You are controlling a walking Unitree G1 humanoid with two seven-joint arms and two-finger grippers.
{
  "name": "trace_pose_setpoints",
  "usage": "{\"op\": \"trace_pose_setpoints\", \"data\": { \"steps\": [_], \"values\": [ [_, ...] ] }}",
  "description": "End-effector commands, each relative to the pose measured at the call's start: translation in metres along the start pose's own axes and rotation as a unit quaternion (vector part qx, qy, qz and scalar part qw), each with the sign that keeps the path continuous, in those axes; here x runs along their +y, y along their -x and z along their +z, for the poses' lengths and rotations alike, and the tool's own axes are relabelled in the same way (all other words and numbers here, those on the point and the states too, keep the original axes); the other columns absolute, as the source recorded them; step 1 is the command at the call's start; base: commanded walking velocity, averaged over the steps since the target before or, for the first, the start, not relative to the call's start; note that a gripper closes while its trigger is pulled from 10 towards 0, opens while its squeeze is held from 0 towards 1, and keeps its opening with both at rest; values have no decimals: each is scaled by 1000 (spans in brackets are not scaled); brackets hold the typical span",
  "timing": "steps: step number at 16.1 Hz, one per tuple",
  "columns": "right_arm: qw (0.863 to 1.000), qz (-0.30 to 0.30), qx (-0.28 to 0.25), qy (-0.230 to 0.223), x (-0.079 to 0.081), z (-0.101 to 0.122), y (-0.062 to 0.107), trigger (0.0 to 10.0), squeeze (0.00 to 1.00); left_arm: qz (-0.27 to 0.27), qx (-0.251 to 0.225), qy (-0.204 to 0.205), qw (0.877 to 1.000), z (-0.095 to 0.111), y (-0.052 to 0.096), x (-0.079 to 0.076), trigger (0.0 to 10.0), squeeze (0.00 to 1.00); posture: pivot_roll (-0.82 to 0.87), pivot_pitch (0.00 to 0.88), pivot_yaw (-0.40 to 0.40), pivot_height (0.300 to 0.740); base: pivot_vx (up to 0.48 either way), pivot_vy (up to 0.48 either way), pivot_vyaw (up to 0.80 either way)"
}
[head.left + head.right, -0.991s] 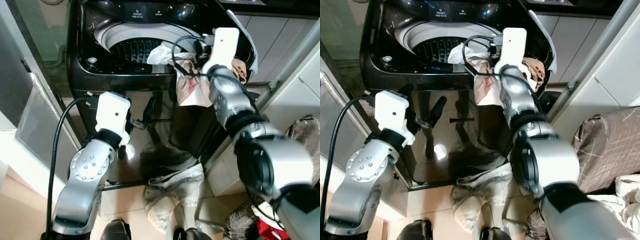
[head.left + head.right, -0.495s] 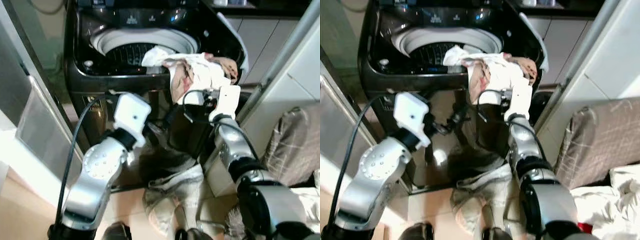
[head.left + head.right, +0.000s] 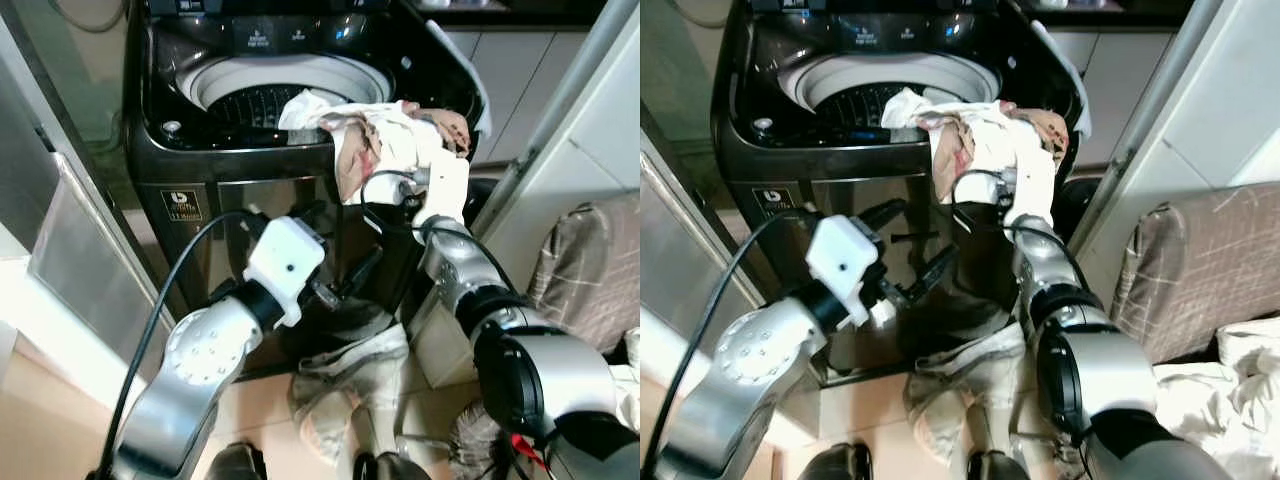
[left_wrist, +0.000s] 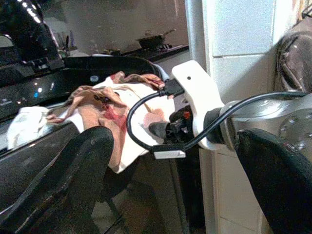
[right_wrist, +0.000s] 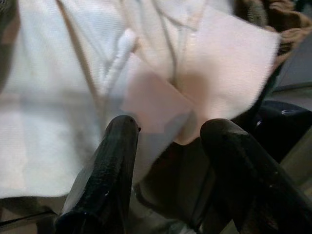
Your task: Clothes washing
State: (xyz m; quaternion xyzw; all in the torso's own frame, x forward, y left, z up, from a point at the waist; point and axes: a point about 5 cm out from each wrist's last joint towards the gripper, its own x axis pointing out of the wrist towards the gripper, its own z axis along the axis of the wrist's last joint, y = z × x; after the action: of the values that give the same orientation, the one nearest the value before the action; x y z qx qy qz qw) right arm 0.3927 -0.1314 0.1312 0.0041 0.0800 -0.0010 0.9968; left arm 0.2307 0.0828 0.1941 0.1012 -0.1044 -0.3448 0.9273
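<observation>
Garment (image 3: 390, 150) draped over the washer (image 3: 250, 110) rim, half loaded: we have dropped our right gripper (image 5: 168, 146), fingers open, just below it, while our left gripper (image 3: 345, 285), fingers spread, has moved sideways.

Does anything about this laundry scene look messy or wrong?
Yes. A white garment hangs over the washing machine's front rim, half outside the drum, just above the open right gripper. More clothes lie crumpled on the floor against the machine's front, near the open left gripper.
</observation>
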Motion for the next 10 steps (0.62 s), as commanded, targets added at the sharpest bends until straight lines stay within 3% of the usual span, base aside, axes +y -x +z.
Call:
{"op": "trace_pose_setpoints", "data": {
  "steps": [1, 7, 8, 9, 10],
  "values": [
    [1000, 0, 5, 6, 2, 5, -2, 10000, 0, 11, 5, -1, 1000, 2, 3, 2, 10000, 0, 182, 159, -38, 740, 0, 0, 0],
    [999, 18, -23, 39, 17, 33, -8, 10000, 0, 36, 11, 5, 999, 6, 15, 1, 10000, 0, 228, 180, -53, 740, 0, 0, 0],
    [997, 27, -46, 49, 24, 49, -10, 10000, 0, 37, 12, 4, 999, 7, 16, 1, 10000, 0, 229, 180, -53, 740, 0, 0, 0],
    [997, 27, -46, 49, 24, 49, -10, 10000, 0, 37, 12, 4, 999, 7, 16, 1, 10000, 0, 229, 180, -53, 740, 0, 0, 0],
    [995, 35, -75, 54, 31, 69, -11, 10000, 0, 39, 12, 4, 999, 7, 15, 1, 10000, 0, 227, 164, -61, 740, 0, 0, 0]
  ]
}}
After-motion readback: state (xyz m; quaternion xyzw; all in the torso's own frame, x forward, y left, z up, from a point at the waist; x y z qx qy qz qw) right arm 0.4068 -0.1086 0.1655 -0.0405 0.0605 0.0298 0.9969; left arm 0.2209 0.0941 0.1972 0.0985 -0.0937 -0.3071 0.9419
